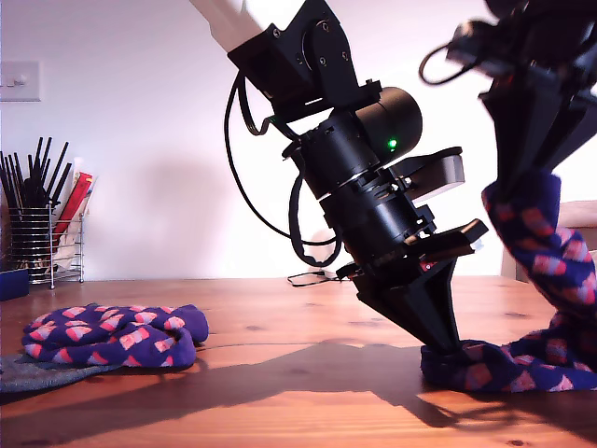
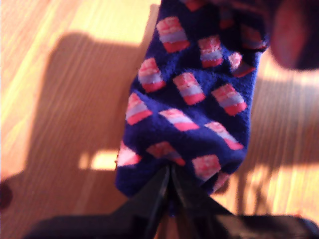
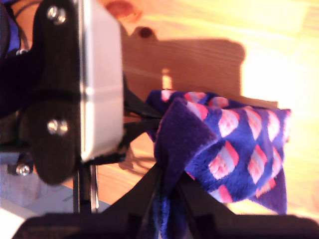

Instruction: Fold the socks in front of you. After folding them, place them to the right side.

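A navy-purple sock (image 1: pixel 508 364) with red-pink checks lies at the exterior view's right, one end flat on the wooden table (image 1: pixel 280 392) and the other end raised. My first gripper (image 1: pixel 446 347) presses down at the table, shut on the low end of this sock (image 2: pixel 189 109). My second gripper (image 1: pixel 524 182) hangs higher at the exterior view's right, shut on the raised end (image 3: pixel 224 144). The first arm (image 3: pixel 94 84) fills one side of the second wrist view. Another checked sock (image 1: pixel 112 336) lies bunched at the exterior view's left, on top of a grey sock (image 1: pixel 37 376).
A wire holder (image 1: pixel 47 238) with black sticks and red items stands at the exterior view's far left by the wall, a blue object (image 1: pixel 11 283) beside it. A black cable (image 1: pixel 308 277) lies on the table behind the first arm.
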